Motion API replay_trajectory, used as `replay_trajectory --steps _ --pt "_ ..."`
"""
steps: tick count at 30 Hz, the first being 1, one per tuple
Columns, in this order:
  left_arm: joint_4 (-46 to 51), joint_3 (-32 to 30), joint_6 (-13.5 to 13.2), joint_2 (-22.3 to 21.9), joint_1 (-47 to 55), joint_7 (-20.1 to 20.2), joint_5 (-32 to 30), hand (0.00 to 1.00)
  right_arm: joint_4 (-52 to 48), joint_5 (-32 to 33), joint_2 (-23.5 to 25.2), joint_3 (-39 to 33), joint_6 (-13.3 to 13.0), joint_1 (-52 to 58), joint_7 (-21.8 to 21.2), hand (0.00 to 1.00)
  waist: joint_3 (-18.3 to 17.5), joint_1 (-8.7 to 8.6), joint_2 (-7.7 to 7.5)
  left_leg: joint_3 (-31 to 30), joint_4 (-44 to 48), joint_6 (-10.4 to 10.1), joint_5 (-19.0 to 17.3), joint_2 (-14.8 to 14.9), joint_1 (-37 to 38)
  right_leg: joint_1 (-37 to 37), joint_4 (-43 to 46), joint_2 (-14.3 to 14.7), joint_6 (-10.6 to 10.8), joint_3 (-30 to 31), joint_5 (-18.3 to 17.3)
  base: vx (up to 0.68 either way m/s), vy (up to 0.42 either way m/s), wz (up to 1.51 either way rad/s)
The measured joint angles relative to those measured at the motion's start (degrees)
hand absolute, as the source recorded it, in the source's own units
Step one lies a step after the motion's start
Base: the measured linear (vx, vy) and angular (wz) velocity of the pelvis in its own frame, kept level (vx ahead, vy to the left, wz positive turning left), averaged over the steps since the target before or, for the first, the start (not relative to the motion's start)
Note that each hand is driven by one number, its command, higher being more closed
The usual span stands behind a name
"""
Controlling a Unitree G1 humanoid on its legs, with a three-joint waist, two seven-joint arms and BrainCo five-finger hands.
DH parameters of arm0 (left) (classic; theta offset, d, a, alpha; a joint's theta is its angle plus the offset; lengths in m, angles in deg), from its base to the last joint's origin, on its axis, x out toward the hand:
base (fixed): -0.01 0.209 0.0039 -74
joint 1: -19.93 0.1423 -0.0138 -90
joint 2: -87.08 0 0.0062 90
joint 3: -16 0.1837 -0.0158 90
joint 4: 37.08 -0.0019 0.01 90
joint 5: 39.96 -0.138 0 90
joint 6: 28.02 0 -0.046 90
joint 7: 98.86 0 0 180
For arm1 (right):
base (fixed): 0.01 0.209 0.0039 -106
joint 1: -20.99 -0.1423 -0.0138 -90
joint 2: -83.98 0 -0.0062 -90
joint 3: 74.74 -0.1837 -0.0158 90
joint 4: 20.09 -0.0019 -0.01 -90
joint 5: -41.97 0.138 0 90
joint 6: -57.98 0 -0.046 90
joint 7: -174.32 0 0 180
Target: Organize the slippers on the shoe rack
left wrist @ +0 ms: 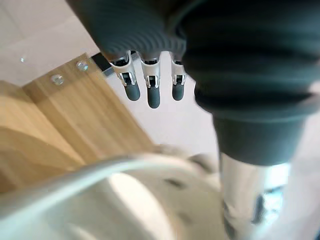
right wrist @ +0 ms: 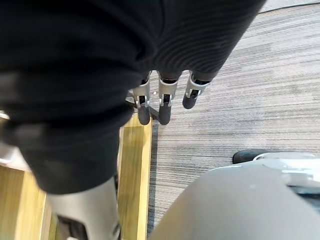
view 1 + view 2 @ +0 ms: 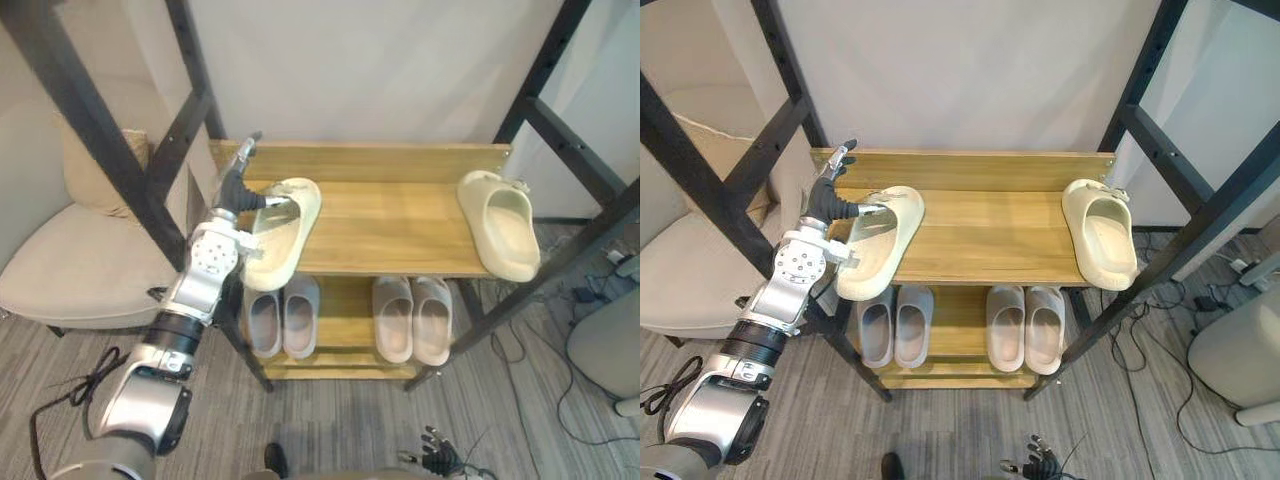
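Note:
A cream slipper [image 3: 285,235] lies toe-backward at the left end of the wooden rack's top shelf [image 3: 390,215], its heel hanging past the shelf edge. My left hand [image 3: 235,190] is at its left side, fingers straight and raised, thumb resting at the strap; the left wrist view shows the fingers [image 1: 147,90] held above the slipper [image 1: 125,200]. Its mate [image 3: 500,225] lies at the shelf's right end, also overhanging the front. My right hand [image 3: 435,455] hangs low by the floor with relaxed fingers [image 2: 162,102].
Two grey pairs [image 3: 283,318] [image 3: 412,318] fill the lower shelf. A beige armchair [image 3: 60,250] stands left of the rack. Black frame bars [image 3: 110,140] [image 3: 570,150] cross both sides. Cables [image 3: 560,390] and a pale rounded unit [image 3: 610,345] sit on the floor at right.

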Motion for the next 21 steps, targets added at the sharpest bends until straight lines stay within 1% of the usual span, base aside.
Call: replay_trajectory --steps 2,3,4,6,7,8,9,11,12,13,14,16,17,18,21 --pt "-0.54 -0.12 0.47 0.24 -0.84 -0.02 -1.09 0.0 0.0 -0.01 0.0 0.01 -0.01 -0.1 -0.01 0.0 0.0 -0.15 0.01 -0.08 0.03 0.0 0.0 0.08 0.0 0.01 0.11 0.18 -0.26 0.06 0.17 0.05 -0.023 0.03" --pt "-1.28 -0.12 0.53 0.29 -1.3 0.0 -1.59 0.0 -0.01 0.0 -0.09 0.01 -0.03 -0.13 -0.02 0.0 -0.01 -0.36 0.14 -0.2 0.04 -0.01 0.01 0.44 0.01 0.01 0.11 0.61 -1.11 0.1 0.68 0.03 -0.024 0.02" --pt "-1.34 -0.12 0.58 0.34 -1.42 0.0 -1.59 0.0 -0.01 0.0 -0.12 0.02 -0.03 -0.13 -0.02 0.0 -0.01 -0.36 0.16 -0.19 0.04 -0.01 0.01 0.54 0.01 0.0 0.11 0.74 -1.32 0.11 0.81 0.03 -0.029 0.0" --pt "-1.43 0.01 1.12 0.38 -1.76 0.03 -3.77 0.0 -0.06 0.0 -0.3 0.05 -0.23 -0.13 -0.06 0.0 0.16 -0.45 0.45 -0.11 0.04 -0.02 0.02 1.37 0.28 -0.14 0.51 1.57 -2.56 0.25 1.69 0.01 -0.025 -0.04" --pt "-1.59 0.01 1.17 0.38 -1.88 0.05 -3.97 0.0 -0.08 0.01 -0.34 0.06 -0.31 -0.13 -0.06 0.0 0.22 -0.45 0.53 -0.08 0.04 -0.02 0.02 1.49 0.36 -0.21 0.7 1.67 -2.56 0.27 1.74 -0.03 -0.026 -0.05" --pt "-3.33 0.01 1.51 0.41 -2.79 0.05 -5.97 0.0 -0.26 0.03 -0.44 0.06 -0.6 -0.12 -0.06 0.0 0.45 -0.53 0.86 0.03 0.03 -0.02 0.02 1.7 0.69 -0.3 1.39 1.79 -2.56 0.37 1.74 -0.04 -0.014 -0.06" --pt "-3.83 0.01 1.54 0.46 -3.05 0.07 -6.44 1.0 -0.37 0.03 -0.54 0.07 -0.62 -0.13 -0.06 0.0 0.57 -0.55 1.05 0.14 0.02 -0.02 0.02 1.76 0.79 -0.37 1.57 1.81 -2.55 0.43 1.74 -0.1 -0.02 -0.16" --pt "-5.68 0.01 1.82 1.31 -4.46 0.07 -9.39 1.0 -0.65 0.04 -1.16 0.11 -0.98 -0.24 -0.08 0.0 1.11 -0.63 1.98 0.94 -0.04 -0.02 0.02 2.06 0.53 -1.71 2.57 1.96 -2.48 1.04 1.78 -0.12 -0.009 -0.25" --pt "-6.03 0.0 2.12 2.5 -4.91 0.09 -10.69 1.0 -0.9 0.05 -1.18 0.13 -1.18 -0.23 -0.07 0.0 1.4 -0.72 2.39 1.25 -0.31 -0.05 0.1 2.13 0.06 -2.51 2.76 1.95 -2.31 1.18 1.81 -0.11 -0.003 -0.2" --pt "-6.1 0.0 2.21 2.75 -4.94 0.09 -10.8 1.0 -0.92 0.1 -1.18 0.11 -1.18 -0.22 -0.06 0.0 1.41 -0.83 2.43 1.31 -0.31 -0.05 0.12 2.14 -0.07 -2.72 2.82 1.93 -2.22 1.18 1.79 -0.13 -0.003 -0.22" --pt "-6.22 0.0 2.74 3.41 -5.06 0.12 -11.67 1.0 -0.94 0.1 -1.17 0.11 -1.17 -0.18 -0.02 0.0 1.47 -1.02 2.42 1.6 -0.33 -0.04 0.19 2.14 -0.29 -3.27 3.0 1.81 -1.64 1.18 1.66 -0.13 -0.004 -0.14" --pt "-6.66 0.03 2.87 3.8 -5.46 0.29 -12.77 1.0 -0.95 0.11 -1.04 0.07 -1.17 0.13 -0.01 0.0 1.74 -1.15 2.2 1.63 -0.34 -0.09 0.22 1.84 -0.31 -3.23 3.05 1.4 -0.11 1.12 0.78 -0.1 -0.007 -0.05" --pt "-6.75 0.03 2.88 3.93 -5.52 0.3 -12.77 1.0 -0.98 0.1 -1.05 0.07 -1.17 0.11 -0.03 0.0 1.85 -1.15 2.22 1.6 -0.34 -0.19 0.26 1.78 -0.33 -3.23 3.05 1.34 0.19 1.1 0.58 -0.07 -0.016 0.04" --pt "-6.76 0.02 2.89 4.42 -5.68 0.31 -12.78 1.0 -1.16 0.1 -1.07 0.05 -1.17 0.02 -0.04 0.0 2.33 -1.18 2.17 1.46 -0.34 -0.45 0.36 1.65 -0.32 -3.28 3.04 1.14 1.15 1.01 -0.06 -0.09 -0.027 0.08" --pt "-6.71 0.03 2.87 4.47 -5.93 0.3 -12.77 1.0 -2.36 0.12 -1.03 0.02 -1.16 0.44 -0.01 0.0 2.71 -1.15 2.38 1.1 -0.33 -0.44 0.89 2.02 -0.39 -3.23 3.07 1.35 0.62 0.21 -0.69 -0.05 -0.019 0.04"
